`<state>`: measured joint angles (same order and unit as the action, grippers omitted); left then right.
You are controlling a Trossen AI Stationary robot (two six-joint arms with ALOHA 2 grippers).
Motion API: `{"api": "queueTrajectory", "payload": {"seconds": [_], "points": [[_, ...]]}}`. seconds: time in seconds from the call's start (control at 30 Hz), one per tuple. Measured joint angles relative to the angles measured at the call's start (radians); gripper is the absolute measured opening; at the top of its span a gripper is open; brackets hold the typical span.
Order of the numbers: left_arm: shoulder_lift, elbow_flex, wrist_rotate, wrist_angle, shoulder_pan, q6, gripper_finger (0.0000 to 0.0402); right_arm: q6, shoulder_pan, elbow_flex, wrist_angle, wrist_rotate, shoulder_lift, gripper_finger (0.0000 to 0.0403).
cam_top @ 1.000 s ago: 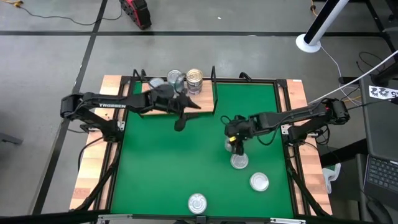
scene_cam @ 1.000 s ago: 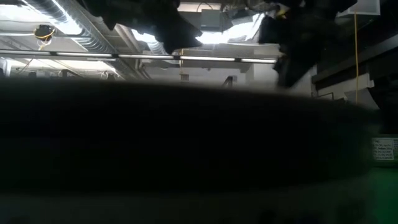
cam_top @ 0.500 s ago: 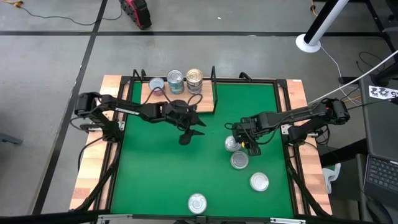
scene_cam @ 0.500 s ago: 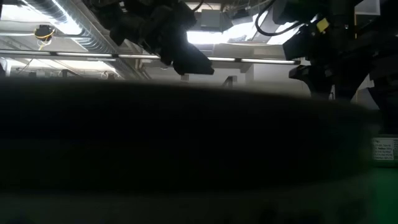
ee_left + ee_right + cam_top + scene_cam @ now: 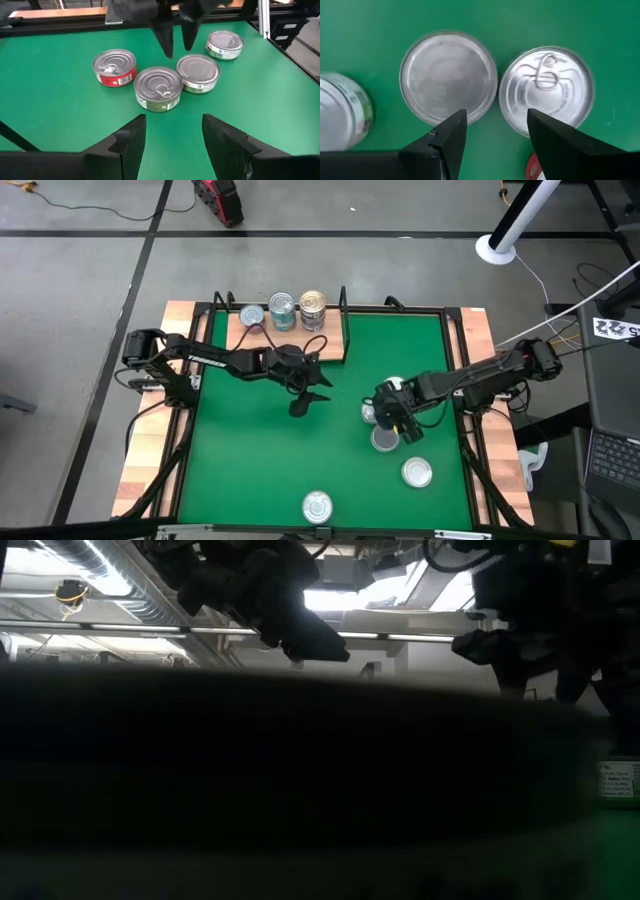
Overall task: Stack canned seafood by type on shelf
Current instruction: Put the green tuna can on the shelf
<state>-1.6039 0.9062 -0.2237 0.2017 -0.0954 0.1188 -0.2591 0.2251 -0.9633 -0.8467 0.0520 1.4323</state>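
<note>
The shelf lies at the mat's far left and carries three cans or stacks: a low silver one, a teal one and a gold one. On the green mat, cans cluster at the right: a red-labelled one, two green-labelled ones and one farther off. My left gripper hovers open over the mat's middle, short of the cluster. My right gripper is open above two lids, one plain and one with a pull-tab, pointing down.
One more can rests nearer the front edge. The mat is bare at the left. Black uprights stand at the shelf's ends. A dark shape close to the lens blocks most of the low view.
My left gripper has left the shelf, moving down and toward the near right to the mat's middle, then has held still. My right gripper has rolled about its pointing line and shifted slightly toward the right and near edges above the can cluster. No can has moved.
</note>
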Motion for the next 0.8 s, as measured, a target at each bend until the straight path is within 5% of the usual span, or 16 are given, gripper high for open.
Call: {"api": "queueTrajectory", "payload": {"seconds": [0.3, 0.8], "points": [[0.0, 0.0, 0.0, 0.029, 0.0, 0.004, 0.0189, -0.064, 0.038, 0.1, 0.051, -0.167, 0.015, 0.0209], [0.0, 0.0, 0.004, 0.027, 0.0, 0.011, 0.0189, -0.131, 0.037, 0.196, 0.223, -0.172, 0.015, 0.0204]]}}
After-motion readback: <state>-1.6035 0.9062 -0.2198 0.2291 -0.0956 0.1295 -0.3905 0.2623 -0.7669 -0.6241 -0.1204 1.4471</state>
